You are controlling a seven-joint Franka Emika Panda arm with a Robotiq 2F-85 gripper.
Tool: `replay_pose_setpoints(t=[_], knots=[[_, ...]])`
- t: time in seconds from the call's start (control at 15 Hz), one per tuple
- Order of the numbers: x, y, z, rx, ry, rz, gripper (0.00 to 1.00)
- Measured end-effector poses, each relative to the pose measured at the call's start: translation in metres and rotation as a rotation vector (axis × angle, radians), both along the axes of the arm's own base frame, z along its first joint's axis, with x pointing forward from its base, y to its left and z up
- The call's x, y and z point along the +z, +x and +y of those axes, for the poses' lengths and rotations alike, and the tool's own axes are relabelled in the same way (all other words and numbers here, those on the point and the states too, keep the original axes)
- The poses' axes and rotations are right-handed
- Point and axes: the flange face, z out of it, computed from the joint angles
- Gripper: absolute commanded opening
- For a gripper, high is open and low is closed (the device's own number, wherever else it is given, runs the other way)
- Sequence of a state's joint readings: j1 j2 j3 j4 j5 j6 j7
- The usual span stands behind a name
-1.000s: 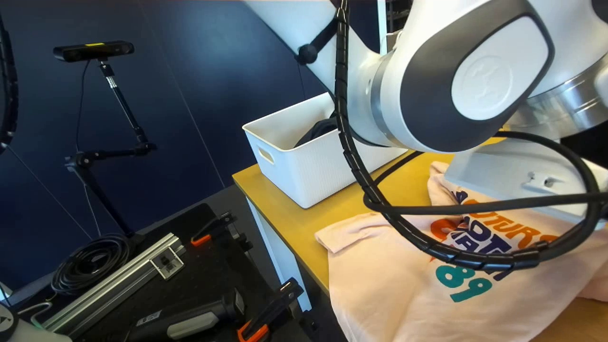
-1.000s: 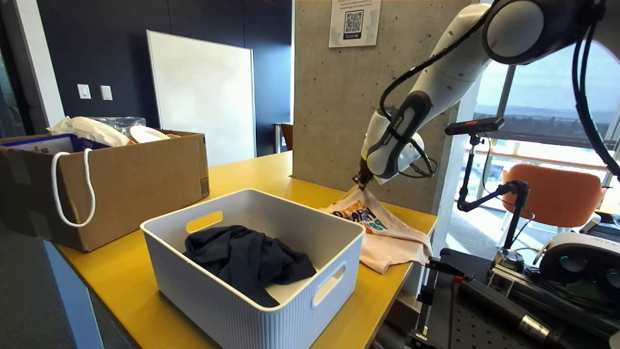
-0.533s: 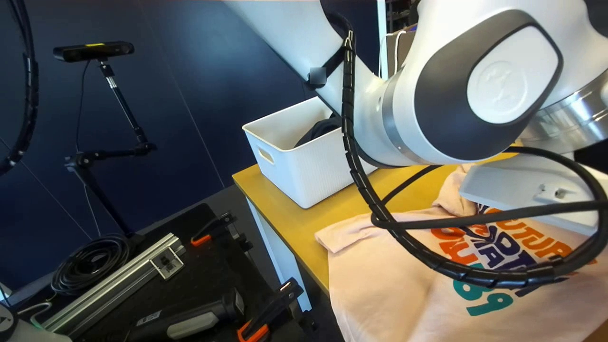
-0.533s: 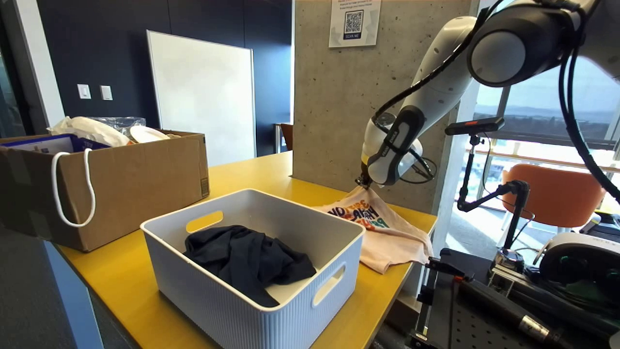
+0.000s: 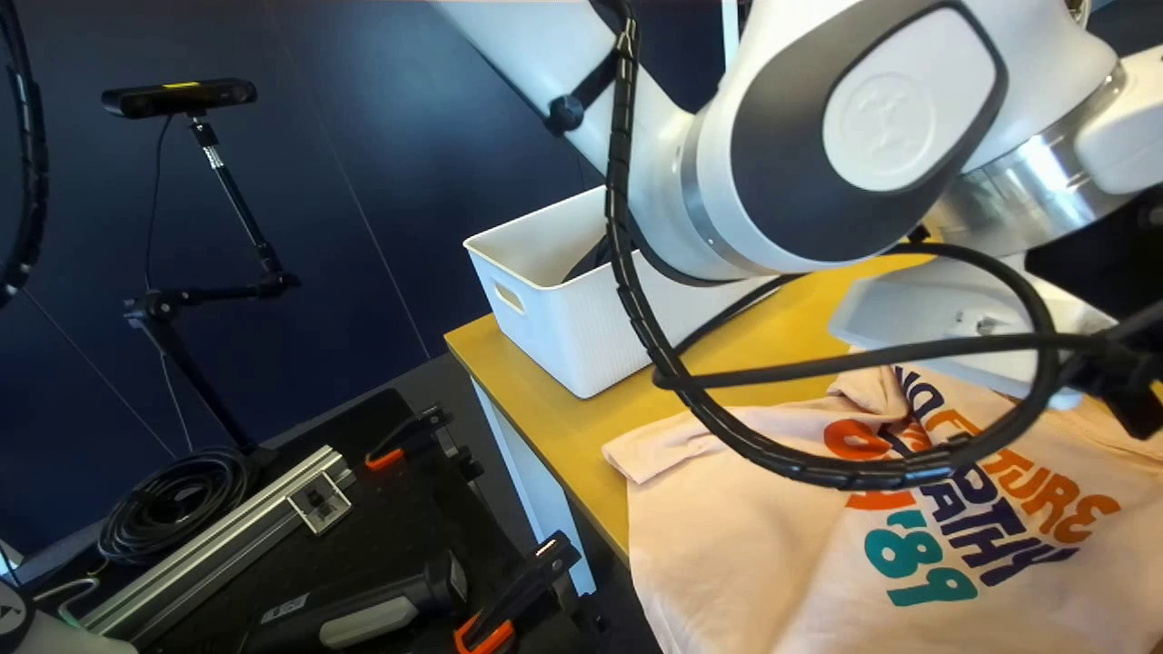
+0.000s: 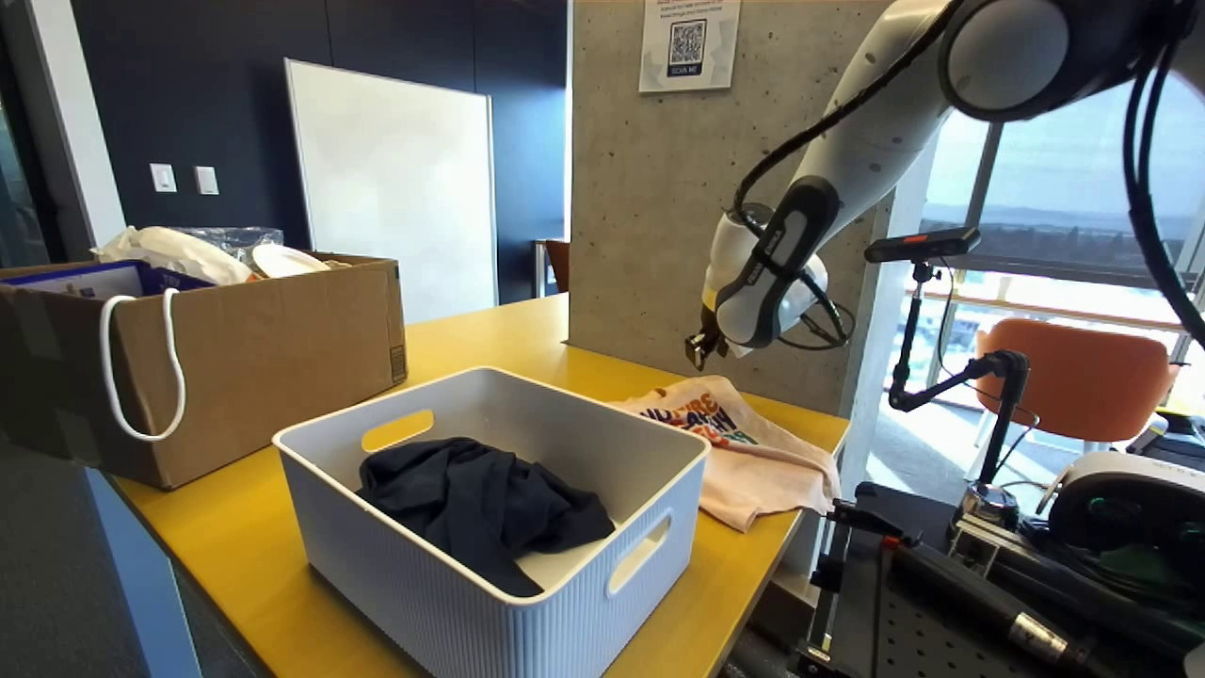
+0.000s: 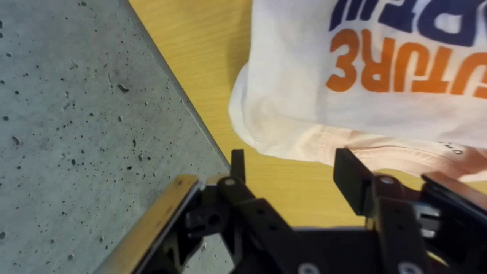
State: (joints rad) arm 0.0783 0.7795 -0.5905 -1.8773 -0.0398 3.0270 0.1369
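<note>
Pink shirt point(image 6: 767, 480), pinched at one edge a second ago, has dropped from the gripper point(image 7: 292, 171). Jaws parted, nothing held. Shirt lies on the yellow table point(image 6: 508, 330), just below the fingertips point(image 7: 350, 180). Near left of it, in an exterior view: white bin point(image 6: 414, 593) holding dark cloth point(image 6: 480, 513). Wrist view alone shows bare table between the fingertips; bin shows in both exterior views only.
</note>
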Motion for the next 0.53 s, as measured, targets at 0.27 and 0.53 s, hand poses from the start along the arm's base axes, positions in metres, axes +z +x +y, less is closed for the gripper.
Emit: replay_pose_setpoints(t=[0.27,0.53], knots=[[0.036,-0.020,0.036,-0.002,0.160,-0.010,1.00],[0.079,-0.039,0.063,-0.028,0.325,-0.014,1.00]])
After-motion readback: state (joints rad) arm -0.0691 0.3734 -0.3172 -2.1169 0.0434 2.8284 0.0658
